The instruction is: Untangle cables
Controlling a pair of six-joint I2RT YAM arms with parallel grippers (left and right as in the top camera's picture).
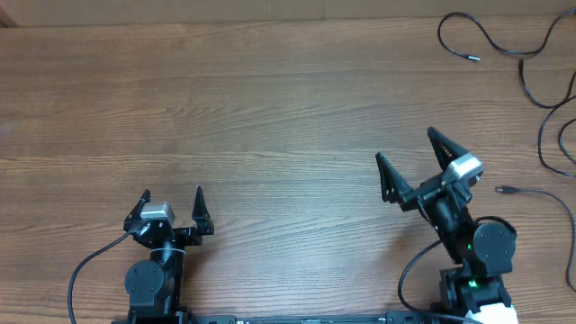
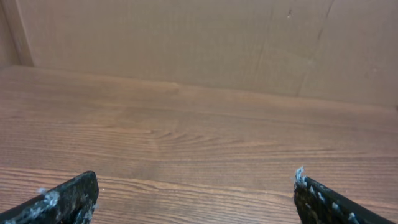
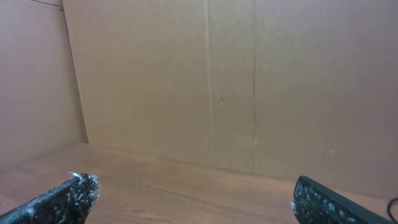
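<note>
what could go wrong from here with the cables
The cables lie at the far right of the overhead view, running out of frame, so tangles there may go unseen. The left gripper sits far from them and may not reach. They are far thinner than the open right gripper, so a grasp could slip.

thin black cables (image 1: 540,90), loosely looped at table's far right edge, plug ends free

Wooden table (image 1: 270,117) before a cardboard wall (image 3: 249,81)
</note>
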